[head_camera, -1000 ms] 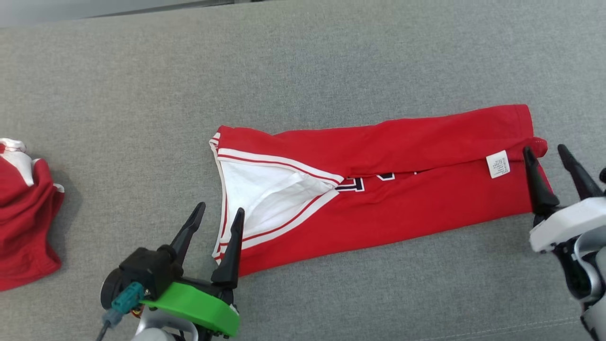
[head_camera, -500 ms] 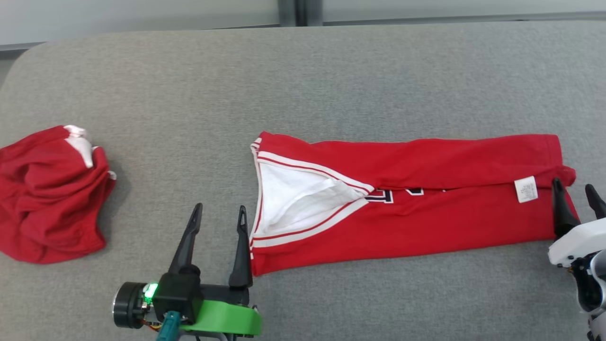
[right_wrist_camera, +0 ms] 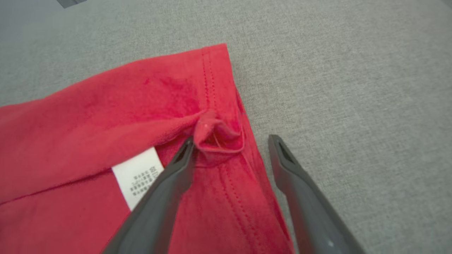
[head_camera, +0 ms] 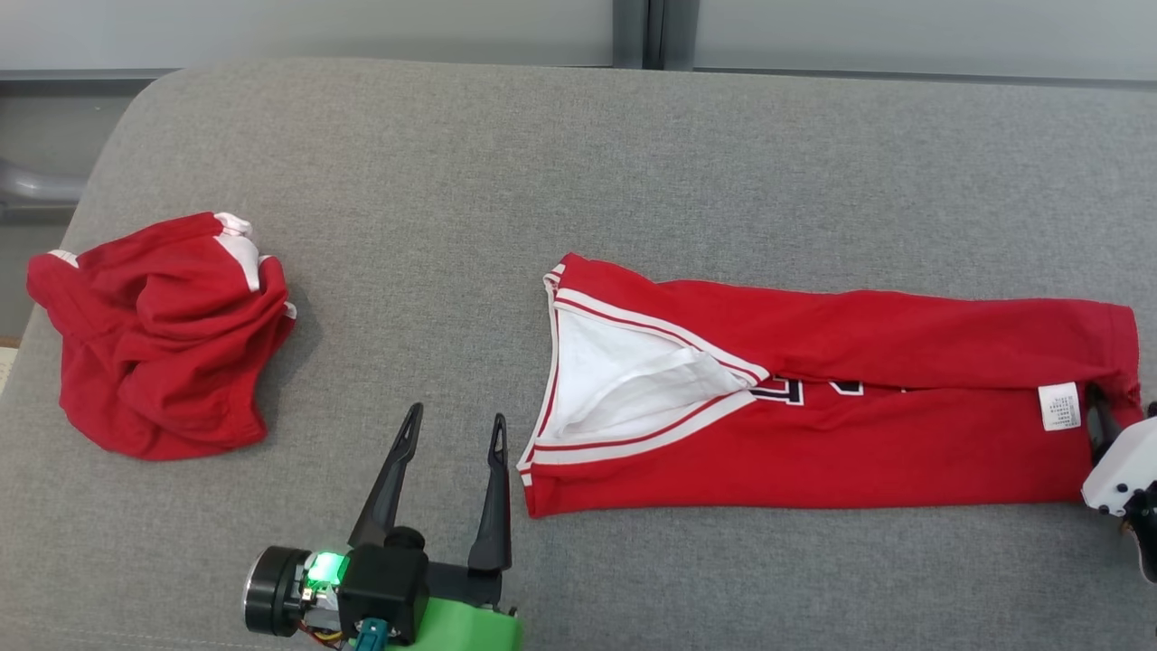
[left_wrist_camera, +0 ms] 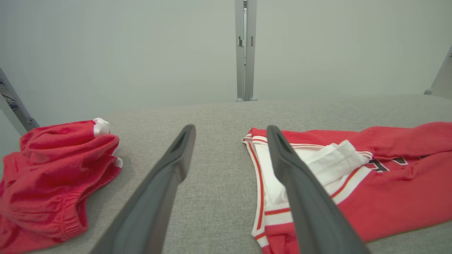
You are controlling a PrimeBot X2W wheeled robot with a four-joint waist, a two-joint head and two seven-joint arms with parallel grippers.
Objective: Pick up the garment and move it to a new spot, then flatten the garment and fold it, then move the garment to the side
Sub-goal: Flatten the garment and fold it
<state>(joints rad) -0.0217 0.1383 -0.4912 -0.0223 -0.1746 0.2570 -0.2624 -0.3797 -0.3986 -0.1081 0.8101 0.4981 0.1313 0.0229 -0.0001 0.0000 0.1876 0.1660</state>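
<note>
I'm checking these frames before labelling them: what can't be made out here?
- Head view: dark lettering on the folded red garment, mostly covered by its folded-over upper flap.
- Right wrist view: print on the white label, too small to read.
- Head view: what the crumpled red garment is, being bunched up.

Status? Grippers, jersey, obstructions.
Left gripper open, beside collar end. Right gripper open, straddling hem edge, nothing gripped. Red jersey folded lengthwise, flat on grey cushion. Crumpled red garment lies apart, off to the left.
</note>
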